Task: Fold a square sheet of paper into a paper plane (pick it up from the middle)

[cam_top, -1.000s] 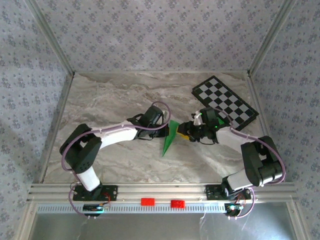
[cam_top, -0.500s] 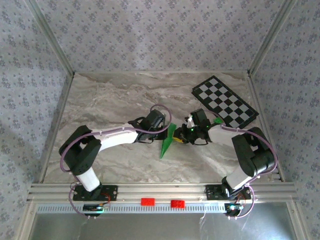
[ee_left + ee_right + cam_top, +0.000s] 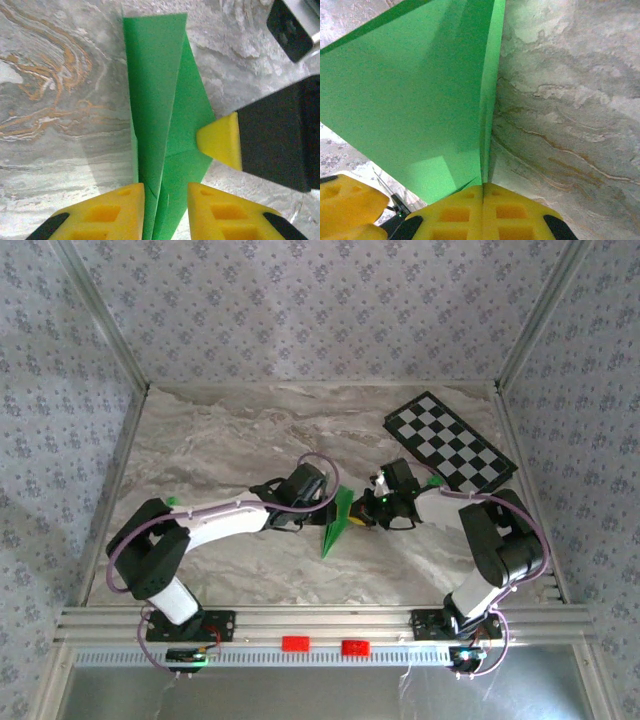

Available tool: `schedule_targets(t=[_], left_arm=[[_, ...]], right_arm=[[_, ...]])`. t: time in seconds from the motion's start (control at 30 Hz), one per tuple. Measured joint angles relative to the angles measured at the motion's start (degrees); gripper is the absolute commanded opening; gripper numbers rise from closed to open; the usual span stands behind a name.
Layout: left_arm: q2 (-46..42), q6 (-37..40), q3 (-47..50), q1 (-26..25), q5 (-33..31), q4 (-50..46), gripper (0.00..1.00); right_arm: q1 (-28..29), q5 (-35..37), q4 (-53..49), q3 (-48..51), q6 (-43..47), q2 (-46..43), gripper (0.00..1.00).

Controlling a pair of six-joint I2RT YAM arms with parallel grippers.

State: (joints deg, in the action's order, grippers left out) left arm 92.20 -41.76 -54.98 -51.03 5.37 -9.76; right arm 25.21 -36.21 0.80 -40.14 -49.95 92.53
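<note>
The square sheet of paper is folded into a slim green paper plane (image 3: 340, 520) that stands on edge on the marble table, point towards the near side. My right gripper (image 3: 364, 513) is at its right side, and in the right wrist view its fingers (image 3: 483, 200) are pressed together on the plane's folded edge (image 3: 420, 100). My left gripper (image 3: 322, 505) is at the plane's left side. In the left wrist view its yellow fingers (image 3: 115, 210) stand apart, with the green folds (image 3: 160, 100) running between them. The right gripper's yellow fingertip (image 3: 220, 140) touches the paper there.
A black-and-white checkered board (image 3: 450, 445) lies at the back right, behind the right arm. Two red blocks (image 3: 295, 644) sit on the front rail. A tiny green light shows by the left arm's elbow. Patterned walls enclose the table.
The right gripper moved left to the plane and shut on its edge. The left gripper's jaws have parted around the paper. The plane has shifted only slightly.
</note>
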Motion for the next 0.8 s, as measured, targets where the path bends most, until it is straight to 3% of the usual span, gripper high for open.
schedule_targets(t=[0.27, 0.8], left_arm=[[1.2, 1.8, -0.7, -1.8, 2.3, -1.8, 0.32], [4.6, 2.8, -3.4, -1.8, 1.2, -3.3, 0.37]], right_arm=[[-0.1, 0.0, 0.0, 0.0, 0.0, 0.1, 0.02], [-0.1, 0.0, 0.0, 0.0, 0.0, 0.2, 0.03]])
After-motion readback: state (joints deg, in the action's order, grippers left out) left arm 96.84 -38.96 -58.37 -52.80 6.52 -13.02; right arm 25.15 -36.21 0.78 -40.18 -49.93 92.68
